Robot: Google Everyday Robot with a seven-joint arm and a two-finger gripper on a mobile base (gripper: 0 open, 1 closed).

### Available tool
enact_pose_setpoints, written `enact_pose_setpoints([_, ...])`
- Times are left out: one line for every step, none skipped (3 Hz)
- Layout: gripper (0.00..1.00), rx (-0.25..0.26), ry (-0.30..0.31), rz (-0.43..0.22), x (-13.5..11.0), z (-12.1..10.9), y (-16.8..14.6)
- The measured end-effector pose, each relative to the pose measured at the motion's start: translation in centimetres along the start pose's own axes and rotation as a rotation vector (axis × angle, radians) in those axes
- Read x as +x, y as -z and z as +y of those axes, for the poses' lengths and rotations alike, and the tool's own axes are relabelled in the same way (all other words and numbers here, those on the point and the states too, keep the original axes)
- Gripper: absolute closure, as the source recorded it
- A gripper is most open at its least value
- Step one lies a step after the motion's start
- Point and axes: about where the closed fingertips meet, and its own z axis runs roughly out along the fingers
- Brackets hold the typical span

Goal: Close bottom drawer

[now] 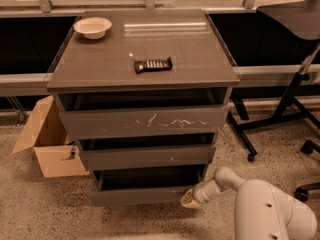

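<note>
The bottom drawer (142, 195) is a wide, shallow, dark grey-brown drawer at the foot of the cabinet. It stands a little way out, with a strip of its dark inside showing above the flat front. My gripper (189, 199) sits at the drawer front's right end, touching or nearly touching it, low near the floor. The white arm (260, 209) reaches in from the bottom right.
Two drawers above, the top one (145, 121) with white scratches and the middle one (147, 156), stand slightly out. A white bowl (92, 27) and a dark snack bar (153, 64) lie on the cabinet top. A cardboard box (47, 144) stands left; a chair base (280, 119) right.
</note>
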Motion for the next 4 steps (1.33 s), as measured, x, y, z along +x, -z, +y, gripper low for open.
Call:
enact_pose_setpoints([0.32,0.000,0.000,0.000,0.0,0.0,0.0])
enact_pose_setpoints([0.08,0.000,0.000,0.000,0.0,0.0,0.0])
enact_pose_setpoints([0.00,0.001,-0.006,-0.006,0.1,-0.1,-0.2])
enact_pose_setpoints([0.00,0.016,-0.016,-0.013,0.5,-1.2,0.3])
